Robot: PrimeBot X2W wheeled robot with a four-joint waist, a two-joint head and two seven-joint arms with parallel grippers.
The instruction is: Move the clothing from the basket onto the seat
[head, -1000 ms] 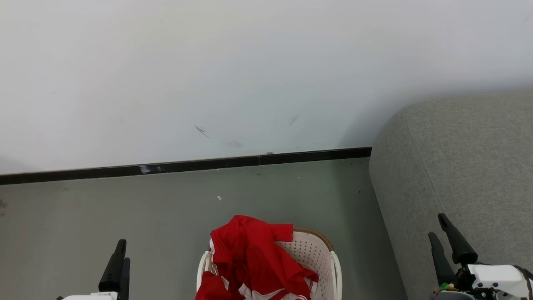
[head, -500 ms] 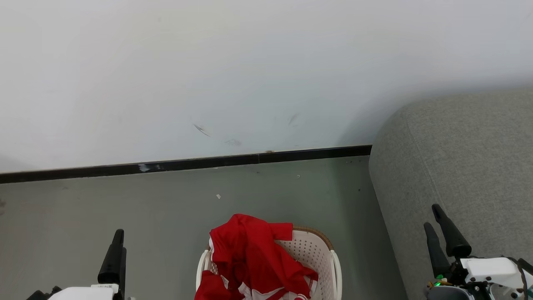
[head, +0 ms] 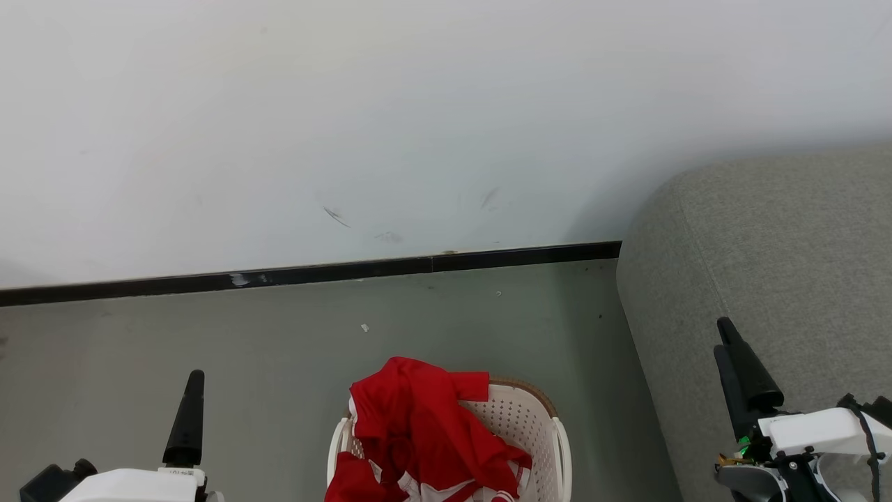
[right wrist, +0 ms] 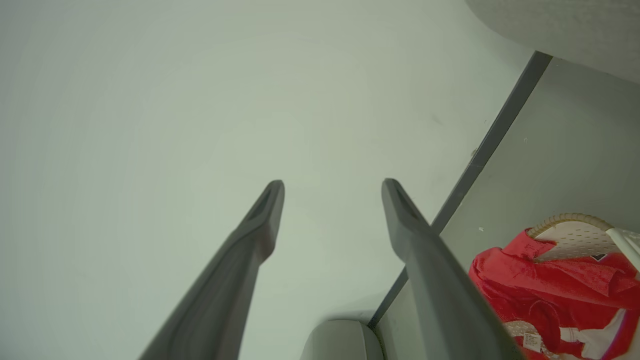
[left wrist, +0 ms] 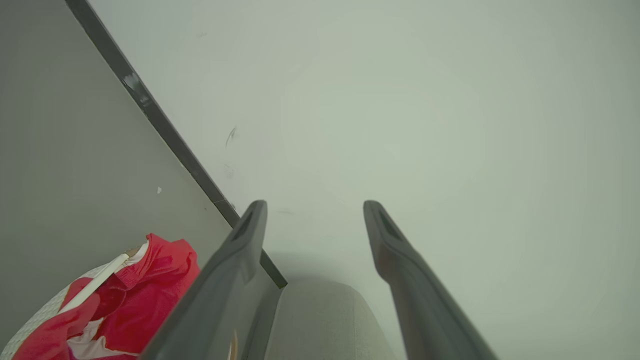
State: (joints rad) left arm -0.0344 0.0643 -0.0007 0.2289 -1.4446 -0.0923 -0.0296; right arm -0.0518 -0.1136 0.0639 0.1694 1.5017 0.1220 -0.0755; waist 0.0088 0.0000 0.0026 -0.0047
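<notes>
The red and white clothing (head: 425,432) is heaped in the white basket (head: 519,418), spilling over its left rim. The basket sits on the grey floor (head: 209,335), near the grey seat (head: 766,244) and its rounded corner, not touching it. A small white tag (right wrist: 531,341) on the clothing has print, way too tiny to read. The left gripper (left wrist: 315,206) and right gripper (right wrist: 332,184) are both spread wide, holding nothing, one on each side of the basket.

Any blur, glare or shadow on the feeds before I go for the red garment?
Head view: sharp, even light, no glare; soft shadow on the wall beside the seat. Left wrist view: left claw soft up close, red garment clear. Right wrist view: right claw likewise soft, basket rim crisp.
</notes>
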